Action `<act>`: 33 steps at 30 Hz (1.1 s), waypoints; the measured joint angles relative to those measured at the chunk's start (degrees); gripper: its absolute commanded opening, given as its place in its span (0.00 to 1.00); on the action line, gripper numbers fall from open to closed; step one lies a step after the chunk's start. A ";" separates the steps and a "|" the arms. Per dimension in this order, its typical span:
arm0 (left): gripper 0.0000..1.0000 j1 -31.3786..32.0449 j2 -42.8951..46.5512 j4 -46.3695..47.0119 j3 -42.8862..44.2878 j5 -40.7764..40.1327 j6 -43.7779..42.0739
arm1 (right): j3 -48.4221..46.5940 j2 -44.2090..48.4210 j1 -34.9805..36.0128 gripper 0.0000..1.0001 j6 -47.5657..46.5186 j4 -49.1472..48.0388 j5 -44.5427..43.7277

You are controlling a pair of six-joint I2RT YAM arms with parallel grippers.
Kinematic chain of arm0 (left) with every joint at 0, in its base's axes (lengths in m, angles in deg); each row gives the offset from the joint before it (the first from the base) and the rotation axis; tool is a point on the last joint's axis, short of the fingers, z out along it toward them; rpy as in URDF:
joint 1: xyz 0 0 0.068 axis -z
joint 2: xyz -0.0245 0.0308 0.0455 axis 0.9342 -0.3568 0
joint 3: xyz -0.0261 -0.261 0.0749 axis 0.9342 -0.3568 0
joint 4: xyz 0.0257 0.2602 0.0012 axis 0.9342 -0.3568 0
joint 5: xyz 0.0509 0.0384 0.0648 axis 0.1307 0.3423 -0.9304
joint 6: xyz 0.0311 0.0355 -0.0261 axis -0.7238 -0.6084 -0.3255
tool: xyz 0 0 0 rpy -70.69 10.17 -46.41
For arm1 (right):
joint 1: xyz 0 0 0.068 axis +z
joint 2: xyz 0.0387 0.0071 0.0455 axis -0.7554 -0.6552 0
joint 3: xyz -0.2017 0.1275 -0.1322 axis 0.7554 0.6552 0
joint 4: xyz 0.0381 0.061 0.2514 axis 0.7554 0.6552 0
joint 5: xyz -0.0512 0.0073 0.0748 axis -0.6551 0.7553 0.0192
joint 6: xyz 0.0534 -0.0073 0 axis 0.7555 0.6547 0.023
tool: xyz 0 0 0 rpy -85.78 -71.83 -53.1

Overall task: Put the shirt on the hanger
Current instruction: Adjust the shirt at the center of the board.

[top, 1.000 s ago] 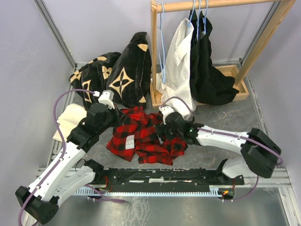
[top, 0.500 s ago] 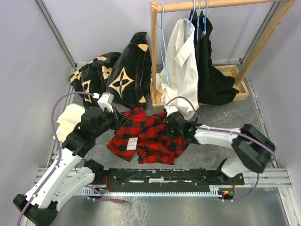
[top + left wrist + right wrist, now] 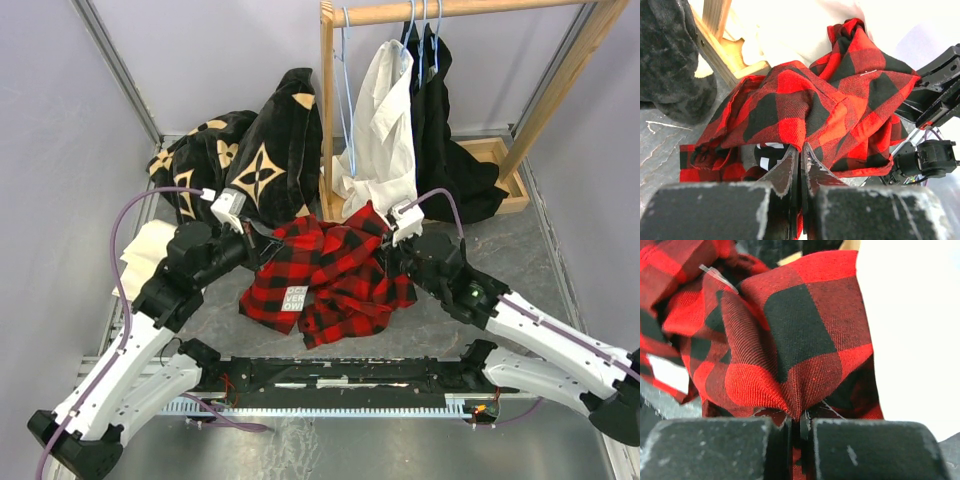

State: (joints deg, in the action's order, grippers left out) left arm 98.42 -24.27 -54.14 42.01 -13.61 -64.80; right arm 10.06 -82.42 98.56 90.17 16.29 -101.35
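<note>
**Right arm lifts its side of the shirt**

Compared with a second ago, our right arm sits higher and farther back, and the right fingers [image 3: 800,421], spread wide then, now press together on a fold of the shirt [image 3: 325,270]. Our left fingers [image 3: 800,156] pinch another fold at the shirt's left side, as before. We see the shirt bunched between both arms. Its right edge is raised just beside the white shirt [image 3: 385,120] and its lower part drapes on the counter [image 3: 530,250]. The hanger [image 3: 345,95] hangs on the rail [image 3: 450,10], apart from it.
</note>
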 measured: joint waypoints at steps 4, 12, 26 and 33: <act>0.49 0.00 4.48 -0.52 -1.42 -1.49 -0.31 | 0.17 2.56 1.64 0.09 -4.68 4.04 6.03; 0.94 0.00 16.92 -8.22 -6.03 -13.73 4.87 | 6.23 2.51 5.84 0.77 -0.70 14.19 12.07; 0.96 0.00 -1.22 -7.50 -3.32 -19.04 6.29 | -8.76 -2.43 2.32 0.88 8.41 24.65 -6.82; 0.96 0.00 -2.08 -6.12 -6.19 -16.98 8.02 | -8.61 -12.02 -3.78 0.87 11.32 20.76 1.73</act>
State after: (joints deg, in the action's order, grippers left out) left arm 98.42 -26.34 -60.26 35.83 -30.60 -56.78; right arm 1.45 -94.44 94.78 101.49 37.05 -99.62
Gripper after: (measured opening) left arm 0.959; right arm 0.874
